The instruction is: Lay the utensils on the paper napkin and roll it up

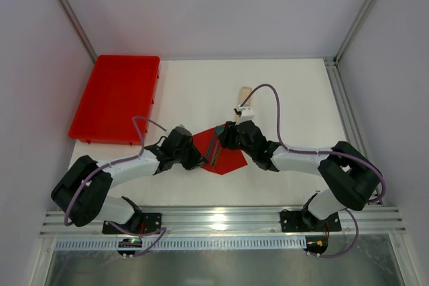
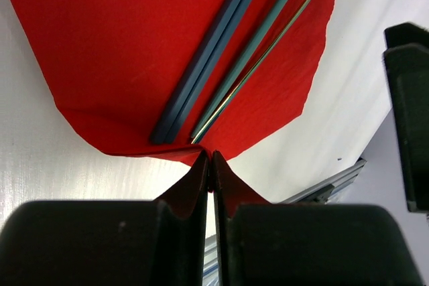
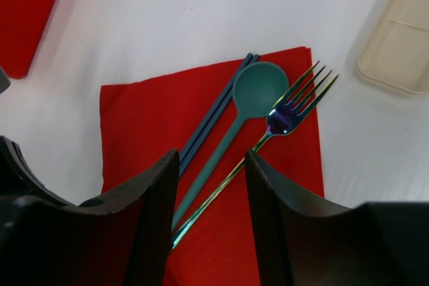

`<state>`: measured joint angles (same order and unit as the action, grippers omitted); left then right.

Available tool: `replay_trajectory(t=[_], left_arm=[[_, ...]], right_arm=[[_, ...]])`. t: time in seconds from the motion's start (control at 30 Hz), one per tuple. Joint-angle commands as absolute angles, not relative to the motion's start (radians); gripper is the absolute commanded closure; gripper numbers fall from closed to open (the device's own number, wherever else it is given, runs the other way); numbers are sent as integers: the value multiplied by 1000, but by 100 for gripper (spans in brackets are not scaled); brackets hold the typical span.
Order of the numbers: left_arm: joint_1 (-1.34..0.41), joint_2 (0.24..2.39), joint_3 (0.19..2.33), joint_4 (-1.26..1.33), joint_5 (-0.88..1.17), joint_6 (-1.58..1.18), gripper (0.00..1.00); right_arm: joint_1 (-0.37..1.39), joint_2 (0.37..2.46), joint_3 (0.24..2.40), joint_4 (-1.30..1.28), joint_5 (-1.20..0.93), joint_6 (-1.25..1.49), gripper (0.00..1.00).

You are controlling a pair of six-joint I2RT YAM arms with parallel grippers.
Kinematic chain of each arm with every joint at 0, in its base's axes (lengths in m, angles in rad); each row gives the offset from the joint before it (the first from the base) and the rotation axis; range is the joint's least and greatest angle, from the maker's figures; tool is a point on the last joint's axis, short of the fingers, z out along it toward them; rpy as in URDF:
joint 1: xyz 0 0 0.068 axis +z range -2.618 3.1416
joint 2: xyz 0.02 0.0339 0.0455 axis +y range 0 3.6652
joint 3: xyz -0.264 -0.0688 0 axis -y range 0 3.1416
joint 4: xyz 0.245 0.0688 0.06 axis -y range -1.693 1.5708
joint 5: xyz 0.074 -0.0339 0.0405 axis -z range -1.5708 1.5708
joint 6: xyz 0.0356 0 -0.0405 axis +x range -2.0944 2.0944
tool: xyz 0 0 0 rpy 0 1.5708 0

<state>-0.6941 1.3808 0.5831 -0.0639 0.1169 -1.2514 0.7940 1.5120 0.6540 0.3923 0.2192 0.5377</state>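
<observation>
Left wrist view: left gripper (image 2: 209,160) clamped tight on the edge of the paper napkin (image 2: 127,38), a peak of red caught between the jaws. Just beyond that pinch, the handle ends of the utensils (image 2: 194,85), long axis running away from the fingertips and a little to the right. All of it flat on the table (image 1: 295,92), midway between the two arms.

Right gripper (image 3: 212,159) spread and holding nothing — poised over the utensils' head ends, jaws astride the stems of spoon (image 3: 258,88) and fork (image 3: 295,102), chopsticks (image 3: 214,115) at the edge of the gap. Nearer the napkin's edge: left. Nearer the cutlery: right.

Probably next: pinched edge carried over the handles, along that axis.

Count — two chopsticks, one spoon, one fork, one napkin, one red tray (image 1: 114,98), one beige case (image 3: 399,45).
</observation>
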Motion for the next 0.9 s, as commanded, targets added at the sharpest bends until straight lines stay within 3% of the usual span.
replay_trajectory(t=[0.0,0.3,0.47,0.57,0.87], left_arm=[[-677,1387,609,-21,120,-1235,94],[-660,1393,604,-11,124,-1230,90],[-658,1401,603,-6,133,-1233,89],[-655,1401,603,-6,130,-1233,87],[-647,1408,607,-5,138,-1232,84]], right_arm=[[813,1465,661,407,152,514,53],[831,1359,581,357,34,546,75],[879,1361,566,385,-139,522,84],[910,1383,548,419,-162,526,96],[927,1480,540,511,-219,545,96]])
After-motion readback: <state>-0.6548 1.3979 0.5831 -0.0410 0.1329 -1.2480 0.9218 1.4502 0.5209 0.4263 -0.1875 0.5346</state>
